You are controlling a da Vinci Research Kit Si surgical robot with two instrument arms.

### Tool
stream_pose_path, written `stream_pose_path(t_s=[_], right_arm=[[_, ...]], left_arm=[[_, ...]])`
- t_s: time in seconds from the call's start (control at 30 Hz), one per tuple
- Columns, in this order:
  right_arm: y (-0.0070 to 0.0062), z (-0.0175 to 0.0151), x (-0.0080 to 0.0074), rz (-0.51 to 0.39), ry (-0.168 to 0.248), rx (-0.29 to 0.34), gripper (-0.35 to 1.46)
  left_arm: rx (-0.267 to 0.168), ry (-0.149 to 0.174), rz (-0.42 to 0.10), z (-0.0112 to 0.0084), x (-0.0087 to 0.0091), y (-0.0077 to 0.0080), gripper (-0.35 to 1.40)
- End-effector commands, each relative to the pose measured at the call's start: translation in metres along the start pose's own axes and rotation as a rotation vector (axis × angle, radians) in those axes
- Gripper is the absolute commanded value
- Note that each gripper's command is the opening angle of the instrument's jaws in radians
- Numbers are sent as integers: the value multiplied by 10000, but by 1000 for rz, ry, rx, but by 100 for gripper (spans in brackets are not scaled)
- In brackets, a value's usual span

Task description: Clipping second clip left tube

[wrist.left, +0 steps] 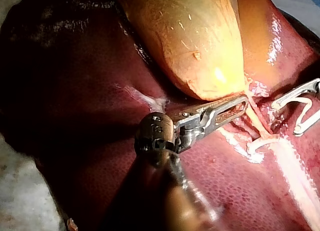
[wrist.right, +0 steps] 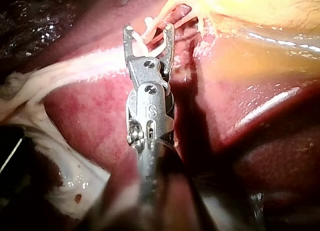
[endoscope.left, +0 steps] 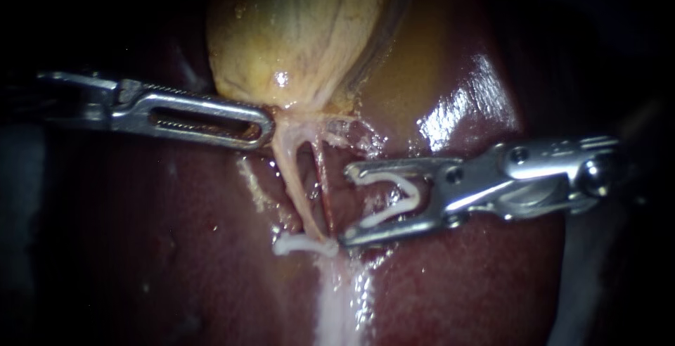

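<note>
The yellow gallbladder (endoscope.left: 302, 29) tapers to a neck from which two tubes run down. The pale left tube (endoscope.left: 297, 188) carries a white clip (endoscope.left: 306, 245) at its lower end. Beside it runs the thin reddish right tube (endoscope.left: 325, 191). My left instrument (endoscope.left: 261, 125) comes in from the left, its slotted jaws shut on the gallbladder's neck. My right instrument (endoscope.left: 347, 205) stands open just right of the tubes, with a white open clip (endoscope.left: 397, 198) seated between its jaws. Its lower jaw tip lies close to the clip on the tube. The right wrist view shows my right instrument (wrist.right: 148, 33) pointing at the tubes.
Dark red glistening liver (endoscope.left: 457, 283) lies under and around everything. A pale strip of tissue (endoscope.left: 337, 304) runs down from the clipped end of the tube. In the left wrist view the liver's edge meets a light cloth (wrist.left: 20, 191).
</note>
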State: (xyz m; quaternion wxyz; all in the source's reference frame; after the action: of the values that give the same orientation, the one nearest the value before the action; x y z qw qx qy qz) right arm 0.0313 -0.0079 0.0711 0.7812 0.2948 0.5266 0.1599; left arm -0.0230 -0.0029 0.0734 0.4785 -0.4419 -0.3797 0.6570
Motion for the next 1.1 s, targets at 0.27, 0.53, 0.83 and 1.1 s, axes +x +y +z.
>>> stream_pose_path(t_s=[0.27, 0.53, 0.83, 1.1], right_arm=[[3, 32, -17, 19, -15, 16, 49], [5, 50, -27, 34, -23, 29, 49], [3, 67, -31, 55, -26, 47, 49], [4, 76, -30, 71, -27, 61, 48]], left_arm=[[1, 1, 0, 1, 0, 1, -35], [2, 2, -1, 2, 0, 4, -35], [1, 6, -1, 4, 0, 6, -35], [2, 6, 4, 6, 0, 7, -35]])
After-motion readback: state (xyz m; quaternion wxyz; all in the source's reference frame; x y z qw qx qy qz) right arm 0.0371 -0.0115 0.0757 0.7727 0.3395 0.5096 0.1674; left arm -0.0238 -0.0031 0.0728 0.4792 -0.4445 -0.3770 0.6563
